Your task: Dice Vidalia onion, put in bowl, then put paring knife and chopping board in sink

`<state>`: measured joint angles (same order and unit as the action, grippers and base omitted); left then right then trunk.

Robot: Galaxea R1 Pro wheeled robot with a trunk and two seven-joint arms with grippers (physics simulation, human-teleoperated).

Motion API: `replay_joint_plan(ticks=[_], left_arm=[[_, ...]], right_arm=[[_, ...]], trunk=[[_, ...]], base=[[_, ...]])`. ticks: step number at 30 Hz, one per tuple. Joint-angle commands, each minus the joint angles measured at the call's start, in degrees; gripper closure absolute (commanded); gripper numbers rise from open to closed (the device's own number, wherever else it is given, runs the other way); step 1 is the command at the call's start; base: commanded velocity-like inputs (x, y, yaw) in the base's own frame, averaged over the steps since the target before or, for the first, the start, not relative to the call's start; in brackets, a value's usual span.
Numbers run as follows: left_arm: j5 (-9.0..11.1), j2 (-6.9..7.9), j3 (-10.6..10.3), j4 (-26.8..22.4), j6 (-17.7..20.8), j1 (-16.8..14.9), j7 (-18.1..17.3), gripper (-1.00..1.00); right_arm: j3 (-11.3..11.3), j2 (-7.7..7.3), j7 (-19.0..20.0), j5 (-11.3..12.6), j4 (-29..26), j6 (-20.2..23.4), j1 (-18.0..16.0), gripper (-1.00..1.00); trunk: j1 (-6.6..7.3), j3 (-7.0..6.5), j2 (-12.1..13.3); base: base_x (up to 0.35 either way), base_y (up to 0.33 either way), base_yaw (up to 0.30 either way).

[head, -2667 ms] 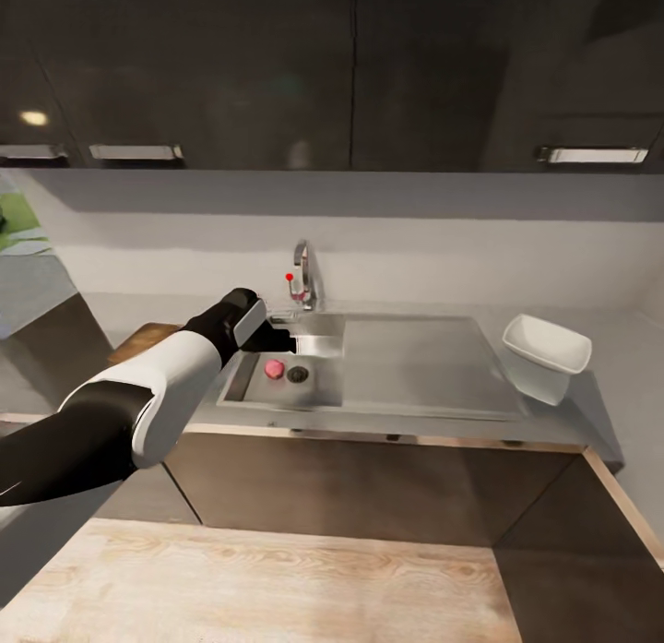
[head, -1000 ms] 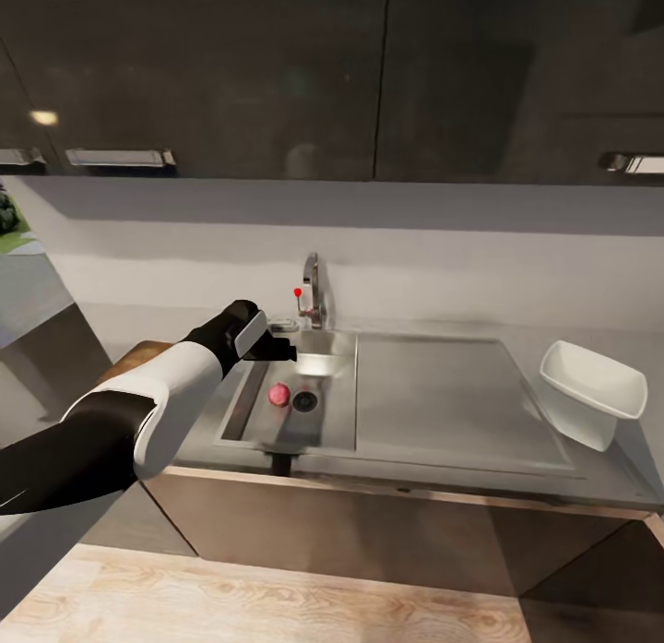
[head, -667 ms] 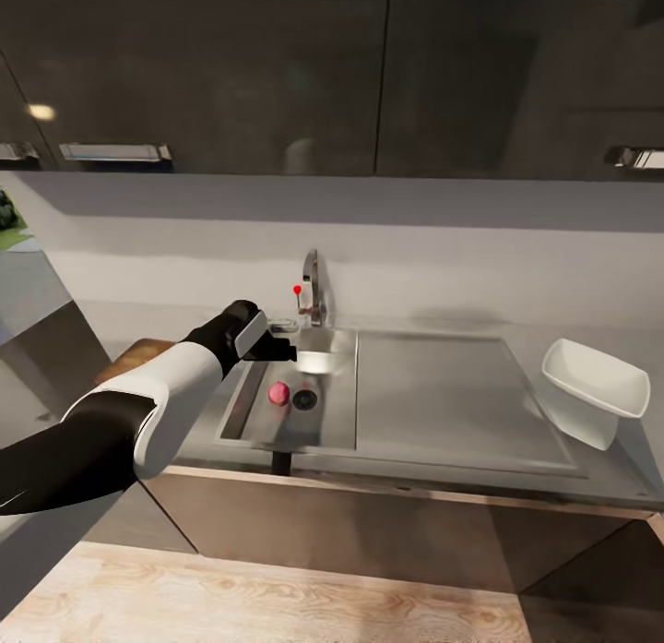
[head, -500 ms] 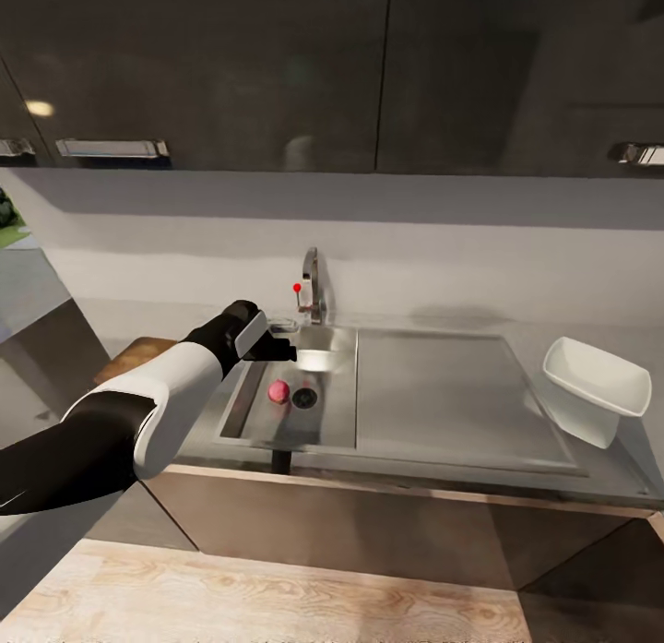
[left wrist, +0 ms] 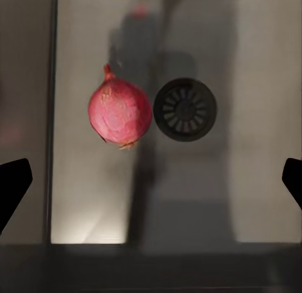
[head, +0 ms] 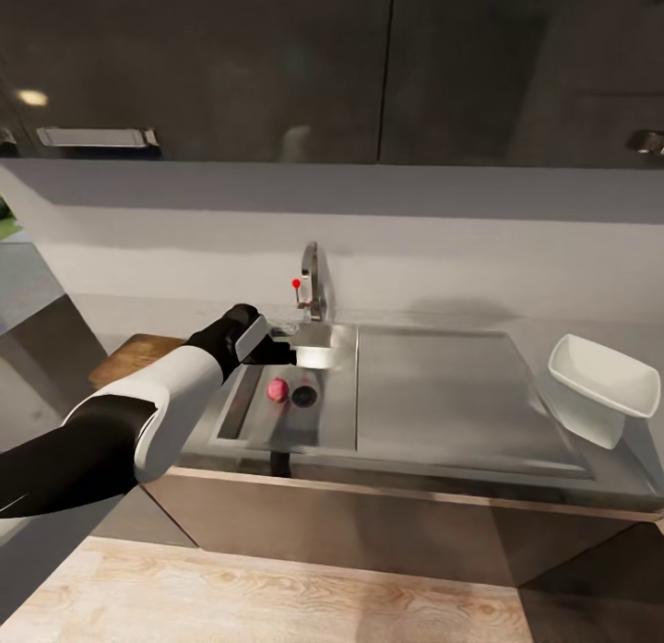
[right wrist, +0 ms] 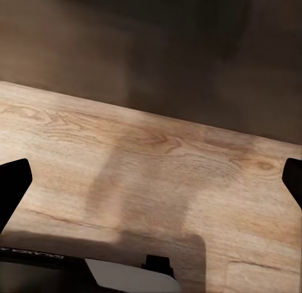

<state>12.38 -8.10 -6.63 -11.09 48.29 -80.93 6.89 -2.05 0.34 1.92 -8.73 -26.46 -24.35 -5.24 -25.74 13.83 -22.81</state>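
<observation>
Status: nothing done yet. The onion (head: 275, 390) lies in the sink (head: 332, 412) beside the drain. Left claw (head: 281, 351) hovers above it — wide open, empty (right claw (right wrist: 151, 179) likewise). Every step remains.

The head camera has moved in closer; the shallow white squarish bowl (head: 604, 387) and the upper cabinets' bar handle (head: 92, 137) sit differently in view, while nothing on the counter itself has moved.

Black-and-white left arm (head: 138, 412), black tool (head: 277, 352)
</observation>
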Motion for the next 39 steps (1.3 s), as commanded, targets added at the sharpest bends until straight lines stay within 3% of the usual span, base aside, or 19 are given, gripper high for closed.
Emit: replay_joint_plan(ticks=[1, 39], left_arm=[[0.6, 0.01, -0.4, -0.1, 0.2, 0.0, 0.4, -1.0], [0.6, 0.01, -0.4, 0.4, 0.2, 0.2, 0.3, -1.0]], right_arm=[[-0.2, 0.02, 0.2, -0.3, 0.0, -0.2, 0.0, -1.0], [-0.2, 0.01, 0.2, -0.2, 0.0, -0.2, 0.0, -1.0]], trunk=[[-0.04, 0.2, -0.1], [-0.04, 3.67, -0.1]], base=[[0.116, 0.022, 0.0], [0.059, 0.005, 0.0]])
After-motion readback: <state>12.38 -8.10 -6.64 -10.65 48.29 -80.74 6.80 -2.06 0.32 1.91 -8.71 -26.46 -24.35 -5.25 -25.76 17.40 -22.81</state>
